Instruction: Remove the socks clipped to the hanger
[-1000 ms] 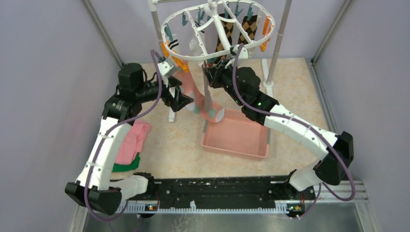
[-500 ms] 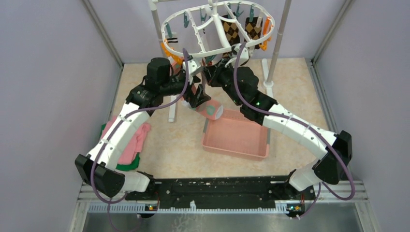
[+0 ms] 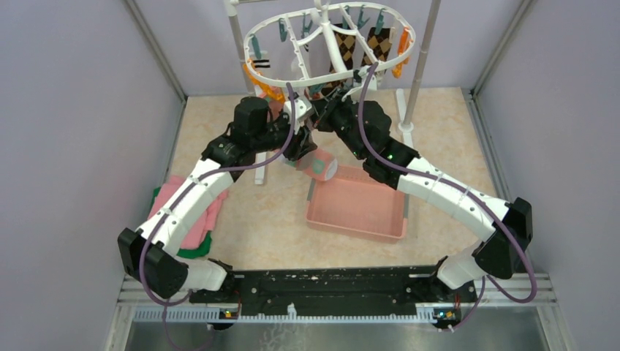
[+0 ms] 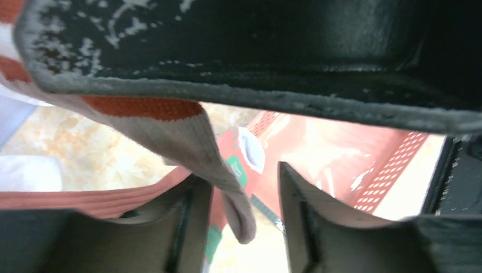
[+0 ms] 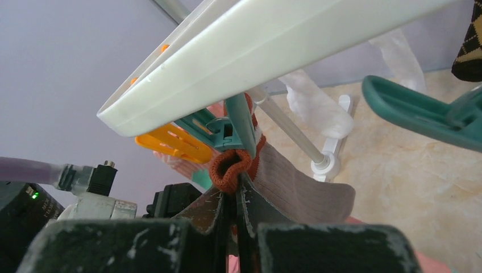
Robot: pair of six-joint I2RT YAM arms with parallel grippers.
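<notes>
The beige marbled table (image 3: 274, 216) carries a pink basket (image 3: 355, 232) and folded pink and green cloths (image 3: 210, 218).

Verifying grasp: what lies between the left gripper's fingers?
The grey-brown sock hangs between the spread fingers of the left gripper, not yet clamped, per the left wrist view.

Top view: the wrists and the hanger (image 3: 338, 53) are covering both sets of fingertips. The left gripper (image 4: 239, 153) is showing in its own camera, two blurred fingers at the bottom of the frame. The pink sock (image 3: 319, 165) is showing its toe and part of its upper length. The left arm is overlapping the folded cloths (image 3: 205, 227). The grey-brown sock (image 5: 295, 187) is disappearing behind the right gripper (image 5: 233, 196). The argyle sock (image 5: 469, 51) is being cropped at the corner.
</notes>
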